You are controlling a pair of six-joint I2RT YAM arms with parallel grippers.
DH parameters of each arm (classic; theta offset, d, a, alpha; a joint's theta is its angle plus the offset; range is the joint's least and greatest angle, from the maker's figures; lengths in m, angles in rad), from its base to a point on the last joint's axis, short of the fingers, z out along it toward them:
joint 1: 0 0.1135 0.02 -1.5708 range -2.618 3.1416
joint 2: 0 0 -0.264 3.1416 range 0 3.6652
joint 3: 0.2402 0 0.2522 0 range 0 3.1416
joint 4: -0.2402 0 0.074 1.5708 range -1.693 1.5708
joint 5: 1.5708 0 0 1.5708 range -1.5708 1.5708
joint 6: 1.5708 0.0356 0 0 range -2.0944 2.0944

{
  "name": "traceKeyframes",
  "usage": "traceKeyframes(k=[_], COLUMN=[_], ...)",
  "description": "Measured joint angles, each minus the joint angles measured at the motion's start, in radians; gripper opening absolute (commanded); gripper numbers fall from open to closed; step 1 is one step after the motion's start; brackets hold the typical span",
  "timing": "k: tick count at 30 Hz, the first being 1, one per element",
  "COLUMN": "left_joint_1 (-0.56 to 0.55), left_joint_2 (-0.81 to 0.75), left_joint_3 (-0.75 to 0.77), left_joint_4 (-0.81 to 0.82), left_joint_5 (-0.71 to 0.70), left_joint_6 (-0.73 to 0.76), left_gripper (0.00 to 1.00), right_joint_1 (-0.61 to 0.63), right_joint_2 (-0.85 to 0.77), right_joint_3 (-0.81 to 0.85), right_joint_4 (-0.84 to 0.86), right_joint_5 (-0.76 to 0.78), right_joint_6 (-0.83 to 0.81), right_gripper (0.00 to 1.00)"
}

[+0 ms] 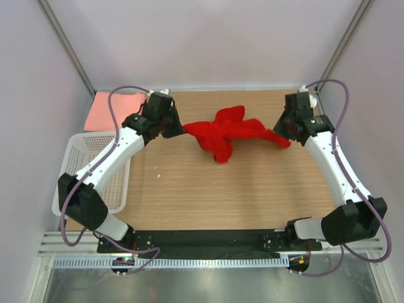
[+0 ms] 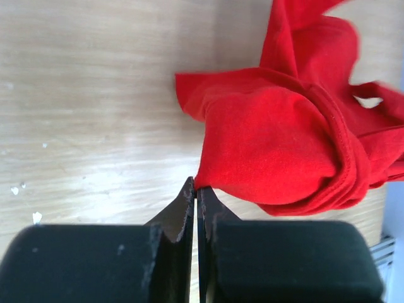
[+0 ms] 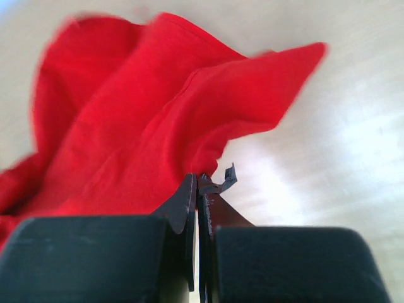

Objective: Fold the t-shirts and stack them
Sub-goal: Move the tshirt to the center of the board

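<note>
Top external: t-shirt (image 1: 230, 134) spans left tool (image 1: 178, 130), right tool (image 1: 287, 139).

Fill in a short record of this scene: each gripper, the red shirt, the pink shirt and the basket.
left gripper: shut on left end of red shirt
right gripper: shut on its right end
red shirt: bunched, strung between both grippers
pink shirt: folded, far left corner
basket: left side, nearer than pink shirt

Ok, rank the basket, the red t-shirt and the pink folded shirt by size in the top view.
1. white basket, partly covered.
2. red t-shirt, bunched.
3. pink folded shirt, partly hidden; close to red.
</note>
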Motion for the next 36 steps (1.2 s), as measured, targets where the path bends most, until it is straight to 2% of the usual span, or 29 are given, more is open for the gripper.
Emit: traceKeyframes(k=[4,5,6,7,8,9,11,13,18,22,25,30,33,36], left_joint_1=[0.003,0.003,0.002,0.006,0.016,0.025,0.039,0.035,-0.085,-0.171,-0.155,-0.087,-0.075,-0.089], left_joint_2=[0.063,0.071,0.076,0.076,0.074,0.072,0.053,0.007,-0.109,-0.101,-0.023,0.145,0.129,0.094], left_joint_3=[-0.097,-0.126,-0.166,-0.204,-0.246,-0.276,-0.338,-0.397,-0.463,-0.482,-0.462,-0.372,-0.388,-0.412], left_joint_4=[0.000,-0.004,-0.008,-0.016,-0.033,-0.044,-0.042,-0.040,0.084,0.232,0.259,0.253,0.287,0.346], left_joint_5=[0.060,0.070,0.067,0.050,0.032,0.019,0.008,0.010,0.080,0.151,0.158,0.173,0.225,0.305], left_joint_6=[0.006,0.007,0.019,0.026,0.031,0.039,0.047,0.051,0.050,0.032,0.014,-0.004,-0.008,-0.013], left_gripper=[0.01,0.12,0.19,0.26,0.41,0.47,0.54,0.55,0.55,0.58,0.58,0.57,0.57,0.60], right_joint_1=[-0.001,-0.001,-0.002,-0.005,-0.016,-0.027,-0.042,-0.045,-0.042,-0.024,0.018,0.085,0.119,0.141], right_joint_2=[0.005,0.005,0.000,-0.006,-0.015,-0.026,-0.037,-0.036,0.014,0.153,0.319,0.623,0.714,0.727], right_joint_3=[-0.266,-0.328,-0.375,-0.425,-0.481,-0.528,-0.579,-0.583,-0.442,-0.281,-0.117,0.203,0.301,0.315], right_joint_4=[0.012,0.016,0.031,0.035,0.037,0.042,0.036,0.032,0.065,0.166,0.209,0.218,0.186,0.116], right_joint_5=[-0.005,-0.012,-0.019,-0.018,-0.018,-0.020,-0.026,-0.040,-0.076,-0.109,-0.117,-0.152,-0.143,-0.121], right_joint_6=[0.034,0.043,0.048,0.050,0.055,0.059,0.066,0.066,0.063,0.053,0.012,-0.091,-0.105,-0.106], right_gripper=[0.01,0.01,0.01,0.07,0.13,0.23,0.32,0.38,0.44,0.46,0.50,0.47,0.47,0.47])
